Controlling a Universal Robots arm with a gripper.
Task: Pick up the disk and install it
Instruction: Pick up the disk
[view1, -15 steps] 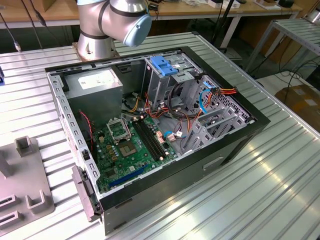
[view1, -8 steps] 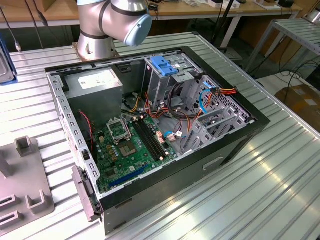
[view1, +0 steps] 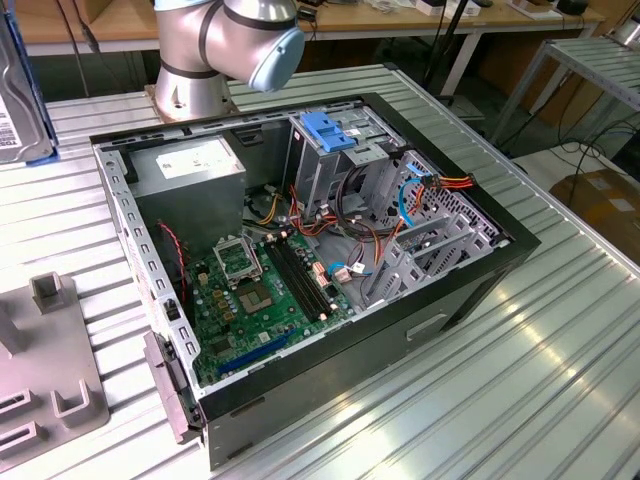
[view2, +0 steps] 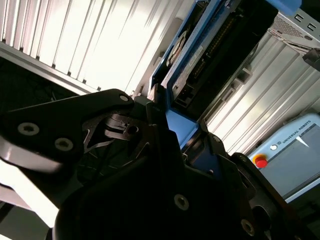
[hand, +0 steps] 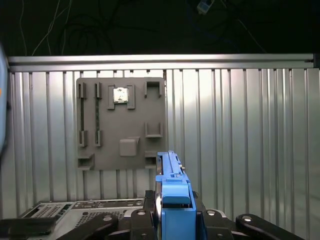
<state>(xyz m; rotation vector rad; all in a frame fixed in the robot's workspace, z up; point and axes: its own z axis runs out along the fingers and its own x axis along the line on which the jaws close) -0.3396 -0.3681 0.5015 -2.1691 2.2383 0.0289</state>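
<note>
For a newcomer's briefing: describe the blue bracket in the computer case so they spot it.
Find the open black computer case on the ribbed table. At its end by the robot arm stands a grey drive cage; the blue bracket sits on top. Only it is broad blue plastic; the blue cable nearby is thin.

The disk (hand: 172, 200) has a bright blue frame; the fingers (hand: 149, 205) are black. The ribbed surface (view1: 520, 380) is silver, the circuit board (view1: 260, 300) green.
</note>
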